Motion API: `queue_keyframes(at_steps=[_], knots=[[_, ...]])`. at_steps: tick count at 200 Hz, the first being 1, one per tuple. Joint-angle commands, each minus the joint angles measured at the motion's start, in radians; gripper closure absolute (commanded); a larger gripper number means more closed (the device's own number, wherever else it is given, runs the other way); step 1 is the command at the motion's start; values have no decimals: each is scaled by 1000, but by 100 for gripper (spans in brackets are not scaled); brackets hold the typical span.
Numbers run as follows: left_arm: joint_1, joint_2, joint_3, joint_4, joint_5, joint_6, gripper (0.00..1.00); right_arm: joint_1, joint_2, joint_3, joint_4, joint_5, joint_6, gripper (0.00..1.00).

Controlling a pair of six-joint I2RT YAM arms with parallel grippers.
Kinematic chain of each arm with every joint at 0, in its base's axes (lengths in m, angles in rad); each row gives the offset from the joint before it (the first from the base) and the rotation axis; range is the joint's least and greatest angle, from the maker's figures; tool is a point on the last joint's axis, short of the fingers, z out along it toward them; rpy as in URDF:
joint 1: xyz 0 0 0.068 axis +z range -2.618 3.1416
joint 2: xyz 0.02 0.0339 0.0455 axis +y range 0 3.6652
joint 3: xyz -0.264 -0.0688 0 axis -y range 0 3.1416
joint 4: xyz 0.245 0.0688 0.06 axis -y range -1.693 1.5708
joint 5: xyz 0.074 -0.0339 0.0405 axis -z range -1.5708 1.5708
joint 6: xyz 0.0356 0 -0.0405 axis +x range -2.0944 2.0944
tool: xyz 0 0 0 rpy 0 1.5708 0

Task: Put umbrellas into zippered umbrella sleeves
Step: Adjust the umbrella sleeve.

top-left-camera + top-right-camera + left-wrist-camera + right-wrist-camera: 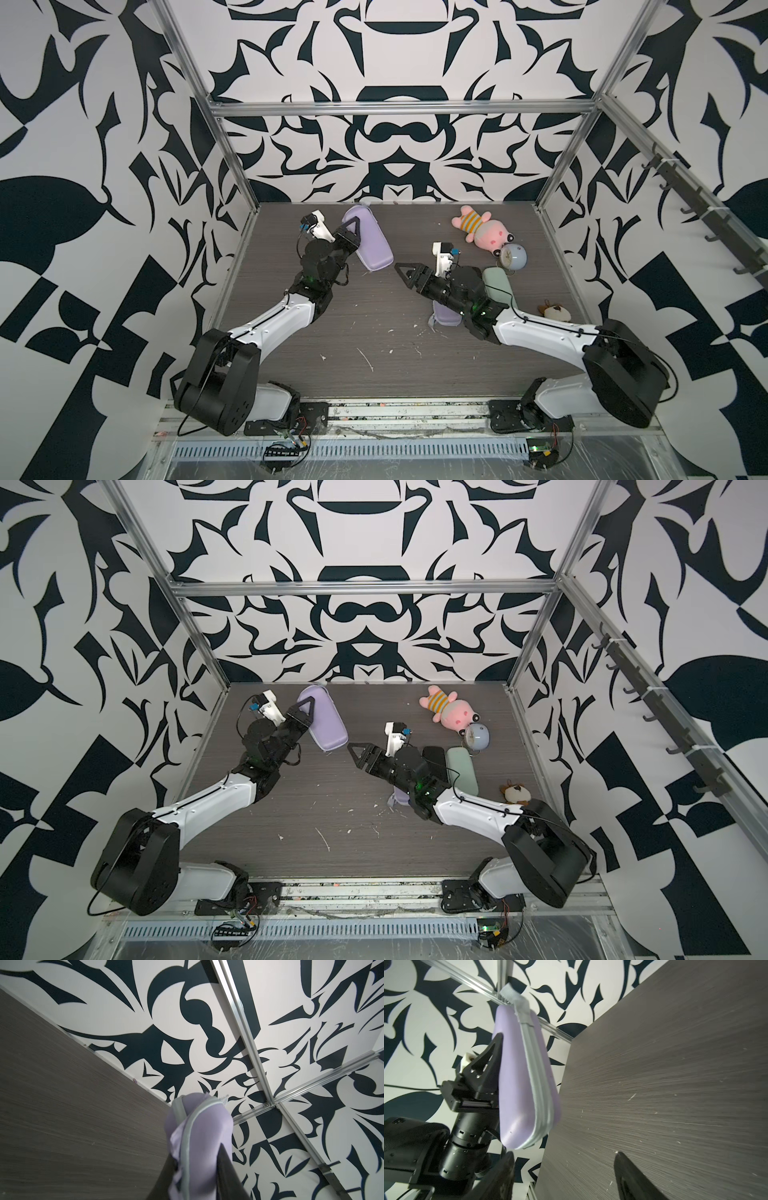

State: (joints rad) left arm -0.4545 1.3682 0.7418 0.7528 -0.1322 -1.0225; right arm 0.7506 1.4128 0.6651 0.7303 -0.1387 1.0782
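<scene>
The left gripper (356, 237) is clamped narrowly on a lilac sleeve (371, 243), holding it broad face up above the table at the far left, while the right gripper (405, 274) hangs mid-table with its jaws wide and empty. Whether the zip is fully shut cannot be told, so the right should pinch only the grey tab (508, 991) and follow the seam while the left grips firmly. Patterned walls (395, 145) box in a dark wood-grain table (374, 332) flecked with white scraps (366, 359).
</scene>
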Motion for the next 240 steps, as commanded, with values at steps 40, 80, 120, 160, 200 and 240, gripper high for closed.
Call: queue_keyframes(at_steps=[40, 80, 120, 160, 200, 240], knots=[[-63, 40, 8, 170, -39, -112, 99, 38, 121, 37, 380, 26, 142, 21], [-107, 31, -14, 148, -3, -115, 73, 34, 234, 77, 615, 83, 195, 50], [14, -51, -40, -8, 337, -97, 33, -81, 242, 47, 643, -42, 309, 92], [266, -143, 83, -514, 825, 114, 17, -271, 40, 59, 140, -505, 199, 100], [243, -65, 257, -878, 970, 345, 9, -303, -58, 170, -266, -730, -64, 100], [188, -8, 290, -926, 1006, 388, 4, -301, -43, 222, -270, -841, -64, 100]])
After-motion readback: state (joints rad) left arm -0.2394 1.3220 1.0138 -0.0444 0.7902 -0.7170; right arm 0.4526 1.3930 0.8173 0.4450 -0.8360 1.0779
